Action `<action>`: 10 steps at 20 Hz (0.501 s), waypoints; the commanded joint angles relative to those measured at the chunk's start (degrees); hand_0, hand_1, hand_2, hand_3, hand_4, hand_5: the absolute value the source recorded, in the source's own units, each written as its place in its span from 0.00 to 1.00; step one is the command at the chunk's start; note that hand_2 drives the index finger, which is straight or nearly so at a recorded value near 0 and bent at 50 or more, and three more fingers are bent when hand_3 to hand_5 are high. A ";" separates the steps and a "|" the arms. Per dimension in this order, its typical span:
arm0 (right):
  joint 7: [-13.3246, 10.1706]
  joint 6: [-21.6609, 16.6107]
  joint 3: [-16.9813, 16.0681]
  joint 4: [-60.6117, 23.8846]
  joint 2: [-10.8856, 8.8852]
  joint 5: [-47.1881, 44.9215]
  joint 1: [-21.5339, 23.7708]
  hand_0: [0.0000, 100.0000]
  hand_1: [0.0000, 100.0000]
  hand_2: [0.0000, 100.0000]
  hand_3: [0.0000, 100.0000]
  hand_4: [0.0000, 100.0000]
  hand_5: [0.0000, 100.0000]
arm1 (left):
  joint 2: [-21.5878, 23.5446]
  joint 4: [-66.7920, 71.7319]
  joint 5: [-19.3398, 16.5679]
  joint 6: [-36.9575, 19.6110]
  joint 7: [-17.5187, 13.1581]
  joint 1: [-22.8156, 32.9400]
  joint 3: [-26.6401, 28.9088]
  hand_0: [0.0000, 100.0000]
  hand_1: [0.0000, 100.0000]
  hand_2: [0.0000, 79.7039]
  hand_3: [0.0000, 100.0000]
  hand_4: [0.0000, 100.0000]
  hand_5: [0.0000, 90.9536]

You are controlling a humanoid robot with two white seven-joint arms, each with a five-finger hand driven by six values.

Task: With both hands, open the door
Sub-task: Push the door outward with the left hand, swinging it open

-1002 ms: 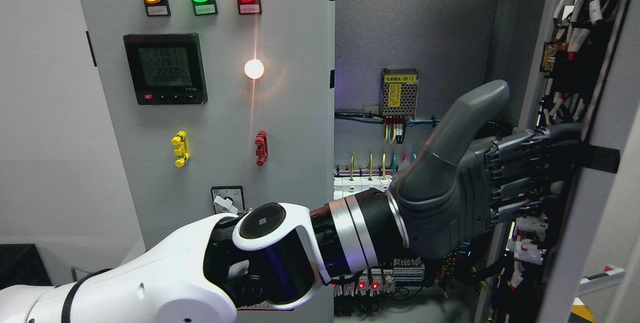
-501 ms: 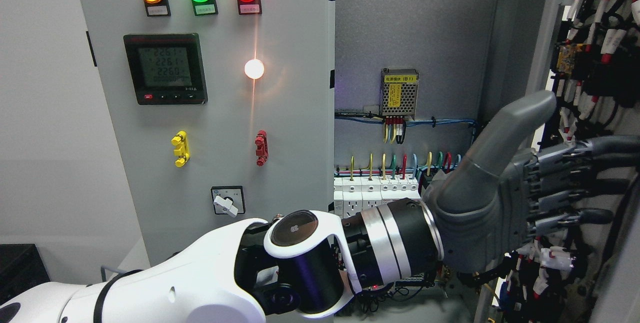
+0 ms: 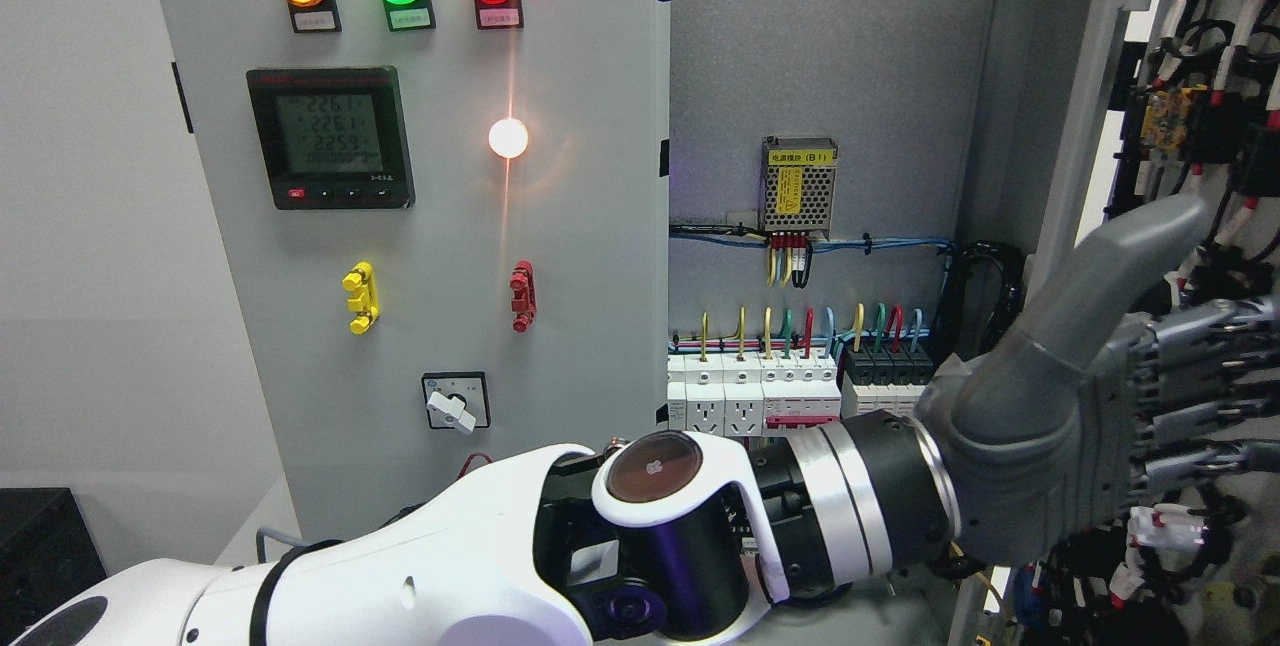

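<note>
Right-hand cabinet door [image 3: 1215, 126] stood wide — left hand [image 3: 1060, 456], fingers [image 3: 1200, 366] extended flat against it, gripping nothing, should push steadily, close to wiring.

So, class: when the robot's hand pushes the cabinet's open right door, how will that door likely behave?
The right door probably swings stiffly on hinges rather than bending: it looks like sheet metal. It likely feels heavy, since wiring and components cover its inner face. The left hand presses flat, so slipping seems possible.
</note>
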 commanded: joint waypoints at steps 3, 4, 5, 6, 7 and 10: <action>0.05 0.01 0.00 0.00 -0.02 -1.23 0.00 0.19 0.00 0.00 0.00 0.00 0.00 | -7.75 5.99 -0.07 -0.11 -0.24 -1.31 -1.37 0.00 0.00 0.00 0.00 0.00 0.00; -0.04 0.01 0.00 0.00 -0.02 -1.23 0.00 0.19 0.00 0.00 0.00 0.00 0.00 | -8.37 6.78 -0.07 -0.20 -0.24 -1.57 -1.64 0.00 0.00 0.00 0.00 0.00 0.00; 0.05 0.01 0.00 0.00 -0.02 -1.23 0.00 0.19 0.00 0.00 0.00 0.00 0.00 | -9.07 7.40 -0.07 -0.20 -0.24 -1.58 -1.64 0.00 0.00 0.00 0.00 0.00 0.00; 0.05 0.01 0.00 0.00 -0.02 -1.32 0.00 0.19 0.00 0.00 0.00 0.00 0.00 | -9.86 8.10 -0.07 -0.20 -0.24 -1.58 -1.64 0.00 0.00 0.00 0.00 0.00 0.00; 0.05 0.01 0.00 0.00 -0.02 -1.23 0.00 0.19 0.00 0.00 0.00 0.00 0.00 | -10.47 8.98 -0.07 -0.20 -0.24 -1.66 -1.64 0.00 0.00 0.00 0.00 0.00 0.00; 0.05 0.01 0.00 0.00 -0.02 -1.32 0.00 0.19 0.00 0.00 0.00 0.00 0.00 | -12.50 11.61 -0.07 -0.28 -0.24 -2.10 -1.73 0.00 0.00 0.00 0.00 0.00 0.00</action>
